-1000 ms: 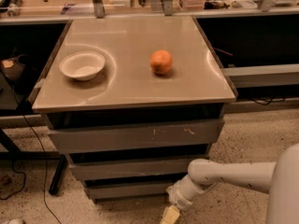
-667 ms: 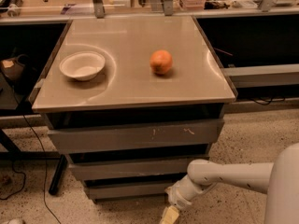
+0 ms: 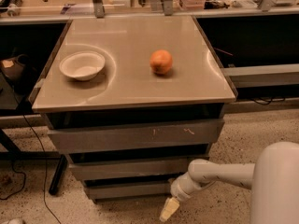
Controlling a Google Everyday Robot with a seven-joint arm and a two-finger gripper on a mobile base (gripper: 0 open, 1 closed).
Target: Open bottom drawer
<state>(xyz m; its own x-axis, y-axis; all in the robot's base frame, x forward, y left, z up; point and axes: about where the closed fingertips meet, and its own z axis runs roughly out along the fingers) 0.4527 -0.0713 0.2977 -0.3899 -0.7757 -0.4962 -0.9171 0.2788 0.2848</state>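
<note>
Only my arm has moved over the last second. My arm (image 3: 219, 173) reaches lower, and the gripper (image 3: 169, 209) hangs lower than it was, near the floor, just in front of and below the right end of the bottom drawer (image 3: 126, 189). I cannot tell whether the claw is open or closed. The drawer is the lowest of the stack under the table, and its front looks pushed in. I judge the opening not yet begun: no contact that I can see, no pull. The bowl (image 3: 82, 65) and orange (image 3: 161, 61) are unmoved.

No readable text — none anywhere.
</note>
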